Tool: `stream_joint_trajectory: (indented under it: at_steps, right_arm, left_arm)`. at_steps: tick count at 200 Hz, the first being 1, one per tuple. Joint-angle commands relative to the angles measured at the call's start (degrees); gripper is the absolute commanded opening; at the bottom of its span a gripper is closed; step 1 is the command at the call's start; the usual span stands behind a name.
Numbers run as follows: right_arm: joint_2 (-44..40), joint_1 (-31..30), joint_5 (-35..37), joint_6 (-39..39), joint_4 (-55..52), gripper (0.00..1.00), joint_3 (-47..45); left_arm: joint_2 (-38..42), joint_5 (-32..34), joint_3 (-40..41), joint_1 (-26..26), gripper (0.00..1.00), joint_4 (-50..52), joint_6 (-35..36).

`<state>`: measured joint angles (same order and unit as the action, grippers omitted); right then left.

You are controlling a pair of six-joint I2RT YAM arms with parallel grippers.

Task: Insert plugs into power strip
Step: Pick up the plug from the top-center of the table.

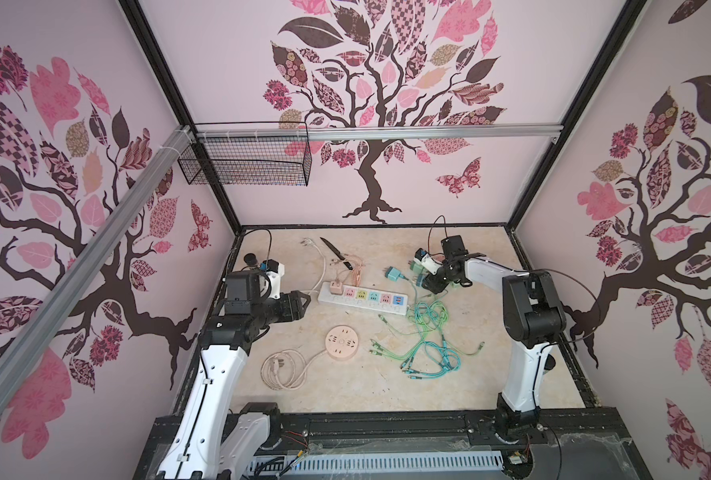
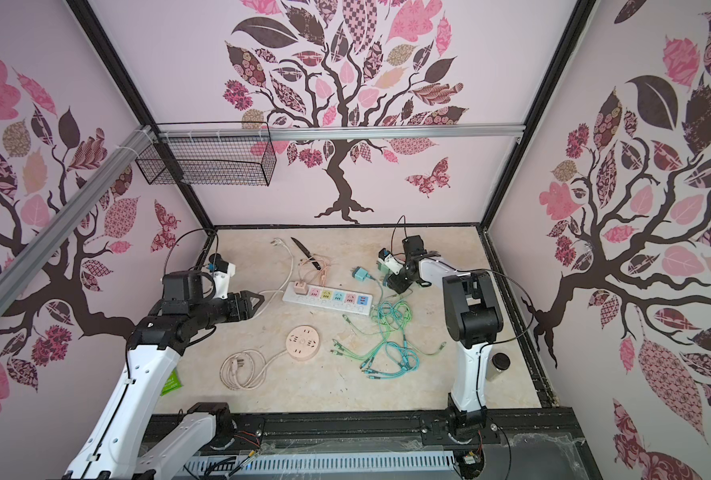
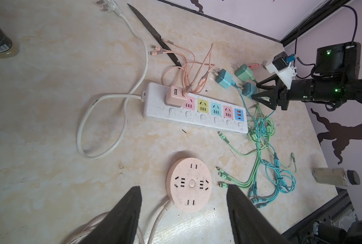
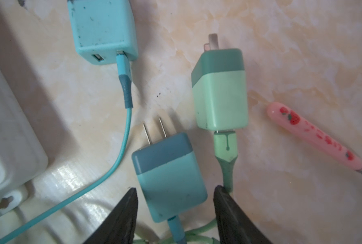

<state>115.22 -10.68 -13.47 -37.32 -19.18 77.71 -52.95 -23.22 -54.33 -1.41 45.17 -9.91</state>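
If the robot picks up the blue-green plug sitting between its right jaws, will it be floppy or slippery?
The teal plug looks like a hard little box, so it should stay stiff and probably feels light. Its smooth sides might slip a bit. Its thin cable is floppy and would likely dangle and drag behind.

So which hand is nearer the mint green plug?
Right. The right hand sits open beside the mint green plug, straddling the teal plug next to it; the left hand is beyond the power strip's corded end.

Matt plastic plugs (image 4: 169, 179), glossy tabletop (image 4: 292, 63)
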Motion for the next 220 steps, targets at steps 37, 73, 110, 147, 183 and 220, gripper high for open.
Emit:
stream_joint_trajectory:
  at_steps: [37,73,110,147,183,220]
  right_arm:
    - [2.47,-0.21,-1.3,0.37,-1.34,0.62,2.24]
    - [4.39,-1.28,1.41,0.12,-1.75,0.62,3.66]
    - [5.2,-1.54,2.4,-0.01,-1.79,0.62,4.46]
    - [5.3,-1.58,2.75,-0.19,-1.73,0.6,4.37]
    - [5.21,-1.54,2.23,0.36,-1.98,0.57,4.29]
    - [4.16,-1.54,1.58,1.26,-1.41,0.54,2.88]
  left_arm:
    - [0.7,-0.29,-1.43,0.22,0.68,-0.35,1.04]
    - [0.92,-0.15,-1.4,0.24,0.68,-0.35,0.97]
    - [1.01,-0.06,-1.32,0.26,0.68,-0.3,0.95]
    - [0.85,-0.07,-1.29,0.19,0.68,-0.51,0.86]
    - [0.85,-0.07,-1.36,0.23,0.68,-0.49,0.7]
    - [0.85,-0.2,-1.38,0.24,0.68,-0.58,0.6]
